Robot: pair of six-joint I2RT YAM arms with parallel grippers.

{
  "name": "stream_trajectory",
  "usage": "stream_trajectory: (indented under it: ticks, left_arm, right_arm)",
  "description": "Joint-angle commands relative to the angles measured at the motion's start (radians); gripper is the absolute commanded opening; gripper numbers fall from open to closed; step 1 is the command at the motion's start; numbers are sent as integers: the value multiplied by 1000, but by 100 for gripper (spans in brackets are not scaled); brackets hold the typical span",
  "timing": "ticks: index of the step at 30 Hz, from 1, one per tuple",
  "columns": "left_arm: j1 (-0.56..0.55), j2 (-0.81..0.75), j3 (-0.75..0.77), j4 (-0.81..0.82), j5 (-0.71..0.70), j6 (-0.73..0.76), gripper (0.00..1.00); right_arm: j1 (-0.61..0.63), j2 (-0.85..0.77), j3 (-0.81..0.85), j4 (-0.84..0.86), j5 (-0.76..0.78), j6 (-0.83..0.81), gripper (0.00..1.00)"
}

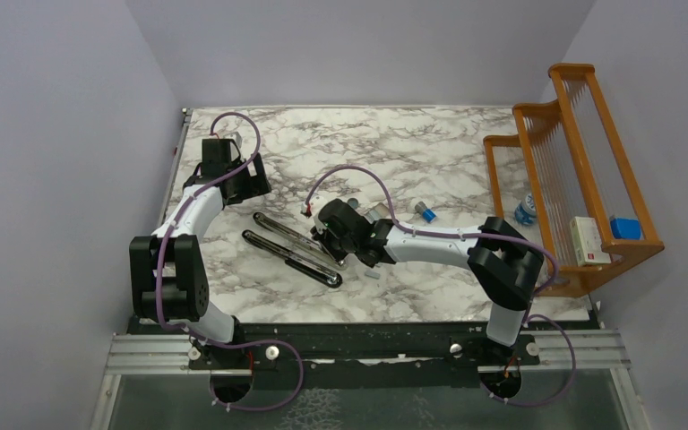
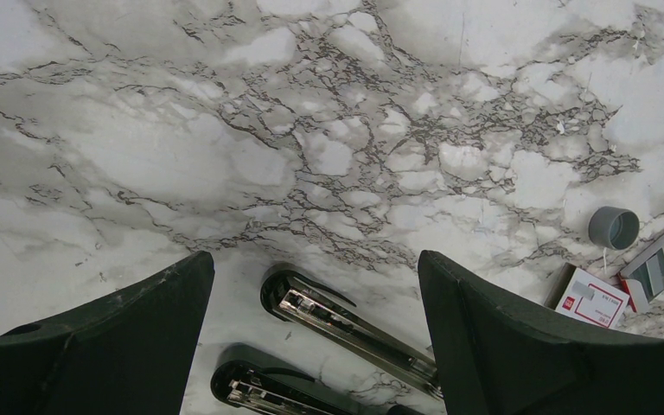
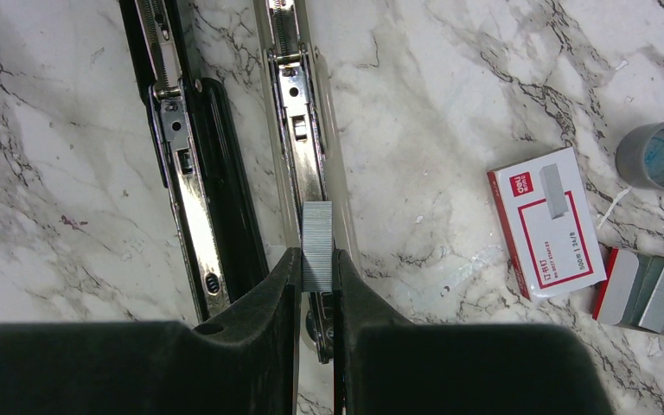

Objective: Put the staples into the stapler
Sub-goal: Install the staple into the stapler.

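Note:
Two long staplers, one black and one see-through, lie opened flat on the marble table side by side. My right gripper (image 3: 316,255) is shut on a short grey strip of staples (image 3: 316,233). It holds the strip over the near end of the see-through stapler's metal magazine channel (image 3: 301,130), and the black stapler (image 3: 186,181) lies to its left. More staples (image 3: 657,292) sit in a small tray beside the white-and-red box (image 3: 546,220). My left gripper (image 2: 313,259) hangs open above the staplers' far ends (image 2: 328,316), holding nothing.
A grey cap (image 3: 657,156) stands by the box. A small blue-and-white cylinder (image 1: 425,212) lies on the table behind the right arm. An orange wooden rack (image 1: 582,161) at the right edge holds a bottle (image 1: 526,210), a white box (image 1: 589,240) and a blue object (image 1: 625,227).

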State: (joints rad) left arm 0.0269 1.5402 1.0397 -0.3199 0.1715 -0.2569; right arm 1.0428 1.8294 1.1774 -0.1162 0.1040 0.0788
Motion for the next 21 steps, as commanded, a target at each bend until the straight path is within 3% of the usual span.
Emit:
stream_trajectory:
  ticks: [1, 21]
  left_arm:
    - [7, 2, 19, 12, 28, 8, 91]
    - [7, 2, 20, 11, 25, 7, 90]
  right_arm:
    - [8, 14, 23, -23, 26, 10, 1]
    - [8, 25, 32, -40, 32, 10, 1]
